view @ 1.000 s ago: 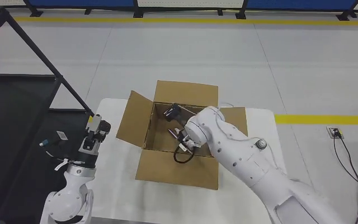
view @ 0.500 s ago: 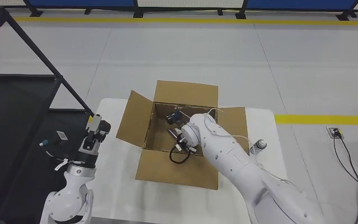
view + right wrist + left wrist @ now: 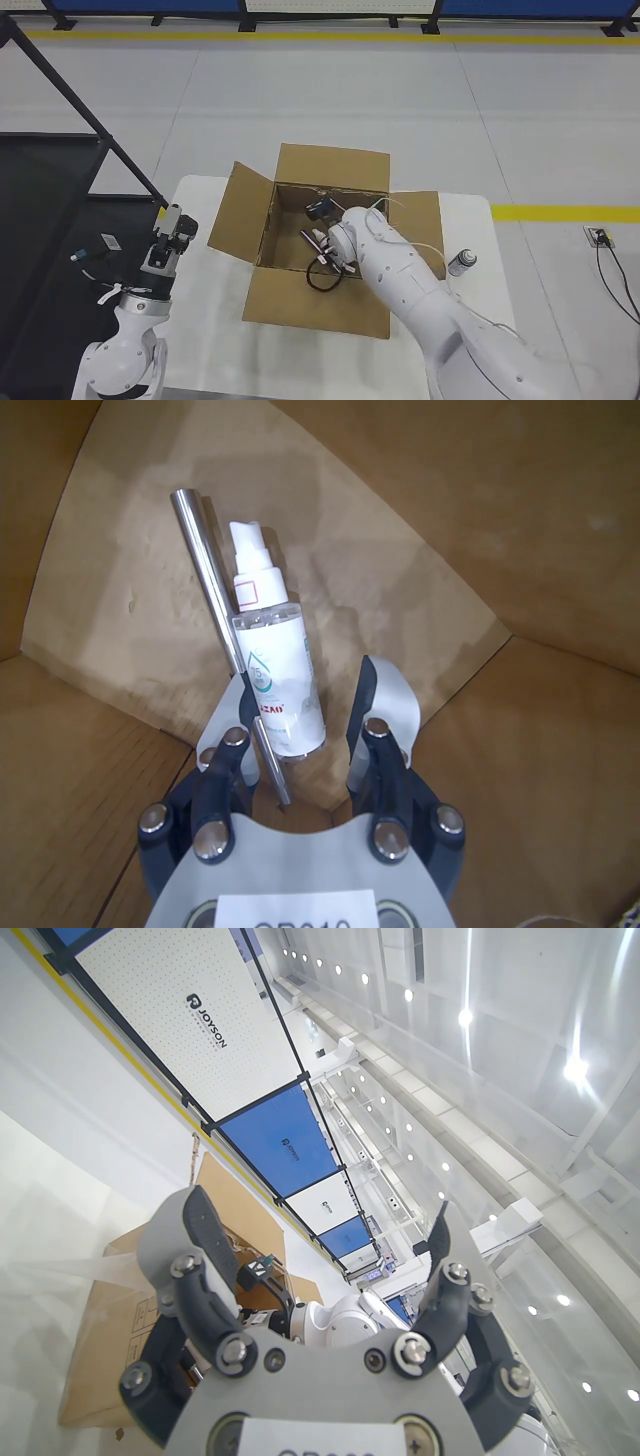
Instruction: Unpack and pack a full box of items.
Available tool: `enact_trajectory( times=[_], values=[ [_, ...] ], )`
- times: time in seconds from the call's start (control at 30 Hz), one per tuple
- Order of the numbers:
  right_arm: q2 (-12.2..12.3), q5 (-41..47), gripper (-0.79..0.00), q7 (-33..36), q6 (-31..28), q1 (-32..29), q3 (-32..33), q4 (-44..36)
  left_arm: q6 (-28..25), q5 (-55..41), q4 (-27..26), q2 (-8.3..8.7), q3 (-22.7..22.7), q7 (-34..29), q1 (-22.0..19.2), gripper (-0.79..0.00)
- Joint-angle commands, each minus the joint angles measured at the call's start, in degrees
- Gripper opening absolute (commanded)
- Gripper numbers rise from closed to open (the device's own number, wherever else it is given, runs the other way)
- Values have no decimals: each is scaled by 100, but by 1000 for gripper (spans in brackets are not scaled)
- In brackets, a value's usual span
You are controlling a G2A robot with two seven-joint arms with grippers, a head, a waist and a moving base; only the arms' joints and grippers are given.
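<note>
An open cardboard box [image 3: 315,300] stands on the white table [image 3: 210,340]. My right arm [image 3: 385,255] reaches down into it. On the box floor [image 3: 130,610] lies a white spray bottle [image 3: 277,660] with a thin metal rod [image 3: 210,590] resting against it. My right gripper [image 3: 305,690] is open and straddles the bottle's lower end; one finger [image 3: 245,705] touches the rod, the other stands apart from the bottle. My left gripper [image 3: 175,232] is at the table's left edge, pointing upward, open [image 3: 320,1213] and holding nothing.
A small silver can [image 3: 460,262] stands on the table to the right of the box. The box flaps [image 3: 240,210] are spread outward. A black frame and dark surface [image 3: 50,200] border the table's left side. The box [image 3: 100,1318] shows beyond the left fingers.
My right arm has moved lower over the box, uncovering the silver can on the table. The gripper has shifted slightly inside the box. The left arm has not moved.
</note>
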Motion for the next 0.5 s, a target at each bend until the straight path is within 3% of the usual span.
enact_trajectory(
  times=[0.0, 0.2, 0.47],
  values=[
    [-32, 16, -231, -11, -46, 7, 15, 65, 0, 0, 0, 0, 0, 0, 0, 0],
    [-118, -16, -231, -6, -107, 11, 31, 243, 0, 0, 0, 0, 0, 0, 0, 0],
    [-163, -82, -354, -14, 10, 13, 66, 471, 0, 0, 0, 0, 0, 0, 0, 0]
  ],
)
